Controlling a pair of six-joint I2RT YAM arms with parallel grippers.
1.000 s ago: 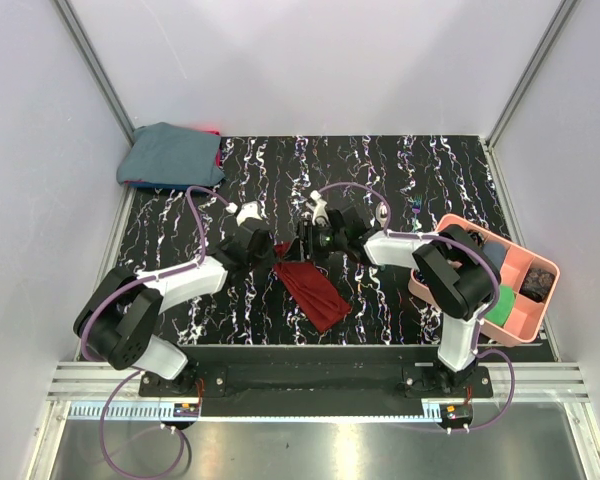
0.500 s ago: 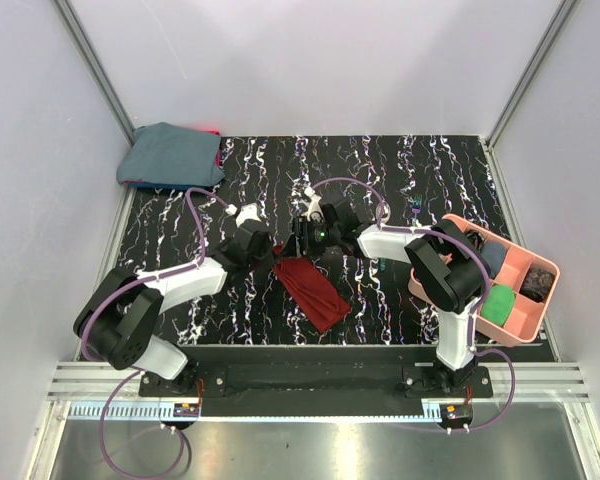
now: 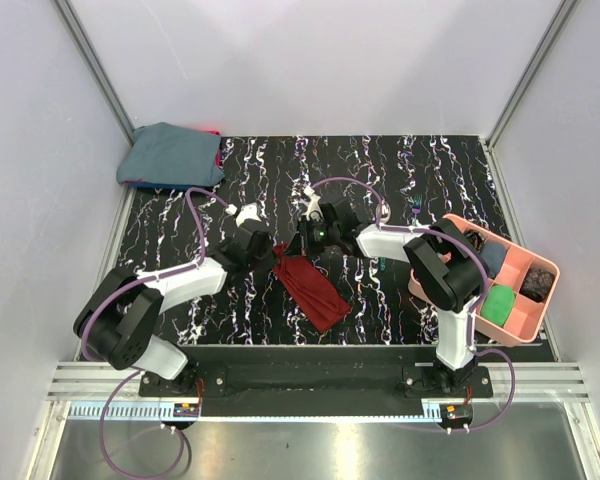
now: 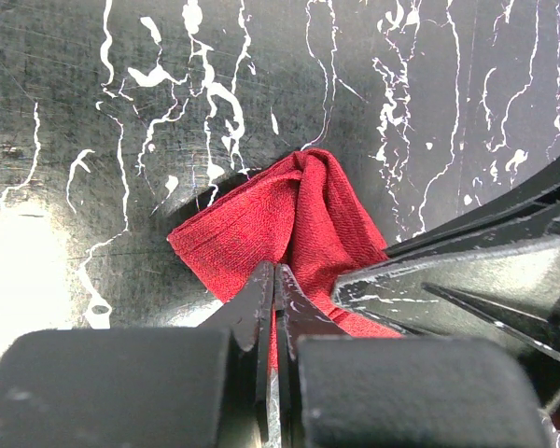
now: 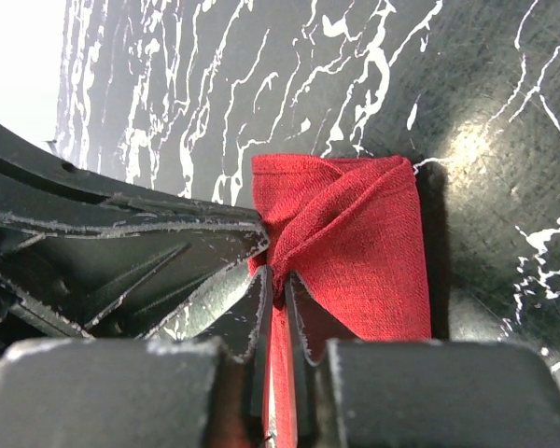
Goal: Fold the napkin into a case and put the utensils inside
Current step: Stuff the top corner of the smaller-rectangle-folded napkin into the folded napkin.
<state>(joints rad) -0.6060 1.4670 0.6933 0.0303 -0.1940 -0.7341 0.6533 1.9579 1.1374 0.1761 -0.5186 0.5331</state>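
Top external view: the napkin lies as a narrow, partly folded strip on the desk, near the front middle, with its far end between the two arms. The left tool is pinched tight on one corner of that end. The right tool clamps the other corner, with cloth between its jaws. Folding looks to be in progress. The next move calls for the right tool to open and grip the end again while the left keeps its hold.

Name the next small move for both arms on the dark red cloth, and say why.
Probably keep the left gripper shut while the right one opens and grips the end again to start the next fold. The left gripper and right gripper are each shut on the far end of the dark red cloth napkin, which is bunched between them.
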